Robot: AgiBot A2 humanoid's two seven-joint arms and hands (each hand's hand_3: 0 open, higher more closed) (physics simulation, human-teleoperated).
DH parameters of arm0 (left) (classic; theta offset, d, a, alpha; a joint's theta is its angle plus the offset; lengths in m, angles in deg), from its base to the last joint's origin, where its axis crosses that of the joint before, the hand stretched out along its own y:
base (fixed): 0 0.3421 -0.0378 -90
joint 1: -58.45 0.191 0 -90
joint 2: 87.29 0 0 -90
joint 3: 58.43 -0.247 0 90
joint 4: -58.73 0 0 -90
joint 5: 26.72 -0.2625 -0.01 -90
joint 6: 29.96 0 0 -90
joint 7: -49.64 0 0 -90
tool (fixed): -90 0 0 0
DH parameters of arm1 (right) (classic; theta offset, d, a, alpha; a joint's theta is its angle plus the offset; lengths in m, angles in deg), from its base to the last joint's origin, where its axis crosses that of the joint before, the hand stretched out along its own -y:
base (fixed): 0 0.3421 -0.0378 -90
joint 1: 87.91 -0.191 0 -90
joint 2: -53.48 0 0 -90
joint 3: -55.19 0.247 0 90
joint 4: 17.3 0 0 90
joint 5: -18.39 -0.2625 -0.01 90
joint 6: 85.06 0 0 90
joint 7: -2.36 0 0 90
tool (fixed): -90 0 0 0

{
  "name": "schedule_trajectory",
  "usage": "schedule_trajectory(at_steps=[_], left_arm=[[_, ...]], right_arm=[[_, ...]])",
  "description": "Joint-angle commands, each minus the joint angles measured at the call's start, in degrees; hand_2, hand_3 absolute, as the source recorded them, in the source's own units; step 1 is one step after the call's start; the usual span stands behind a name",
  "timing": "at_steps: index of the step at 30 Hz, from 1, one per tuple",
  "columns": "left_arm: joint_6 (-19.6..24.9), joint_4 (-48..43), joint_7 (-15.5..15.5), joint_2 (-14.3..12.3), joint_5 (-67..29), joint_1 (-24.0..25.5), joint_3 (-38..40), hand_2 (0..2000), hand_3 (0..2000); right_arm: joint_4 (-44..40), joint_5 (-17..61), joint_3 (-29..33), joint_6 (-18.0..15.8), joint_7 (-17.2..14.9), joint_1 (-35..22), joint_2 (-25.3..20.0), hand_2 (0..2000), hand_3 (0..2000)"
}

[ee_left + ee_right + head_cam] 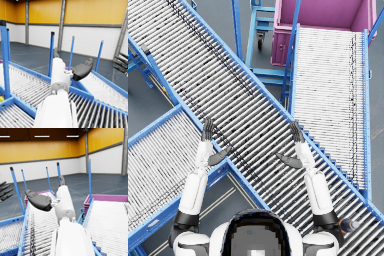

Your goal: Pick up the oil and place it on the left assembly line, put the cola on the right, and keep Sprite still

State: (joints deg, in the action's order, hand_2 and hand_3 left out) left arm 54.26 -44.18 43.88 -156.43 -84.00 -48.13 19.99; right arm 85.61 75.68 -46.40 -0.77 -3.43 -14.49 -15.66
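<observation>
Presently both are empty: my left robot hand (210, 145) and my right robot hand (297, 147) hover with fingers spread apart above the middle roller line (253, 105), and they hold nothing.

The only task thing I can find is a small dark bottle (348, 225) on the same line, just beside my right elbow. I cannot tell if it is the oil, the cola or the Sprite.

I see two dangers. My right arm could knock the bottle when I pull back, and the rollers would let it run away. I could also move the Sprite by mistake.

The left assembly line (158, 155) and the right assembly line (328, 100) have blue rails, and a pink bin (323, 15) stands behind. The room has a dark grey floor (32, 55) and yellow and white walls (82, 15).
</observation>
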Motion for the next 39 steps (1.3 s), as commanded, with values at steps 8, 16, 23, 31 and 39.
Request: schedule_trajectory(at_steps=[8,16,23,31,39], left_arm=[[0.0,0.0,0.0,0.0,0.0,0.0,0.0,0,0],[0.0,0.0,0.0,0.0,0.0,0.0,0.0,0,0],[0.0,0.0,0.0,0.0,0.0,0.0,0.0,0,0],[0.0,0.0,0.0,0.0,0.0,0.0,0.0,0,0],[0.0,0.0,0.0,0.0,0.0,0.0,0.0,0,0]], right_arm=[[0.0,0.0,0.0,0.0,0.0,0.0,0.0,0,0],[0.0,0.0,0.0,0.0,0.0,0.0,0.0,0,0],[0.0,0.0,0.0,0.0,0.0,0.0,0.0,0,0],[0.0,0.0,0.0,0.0,0.0,0.0,0.0,0,0],[0.0,0.0,0.0,0.0,0.0,0.0,0.0,0,0]])
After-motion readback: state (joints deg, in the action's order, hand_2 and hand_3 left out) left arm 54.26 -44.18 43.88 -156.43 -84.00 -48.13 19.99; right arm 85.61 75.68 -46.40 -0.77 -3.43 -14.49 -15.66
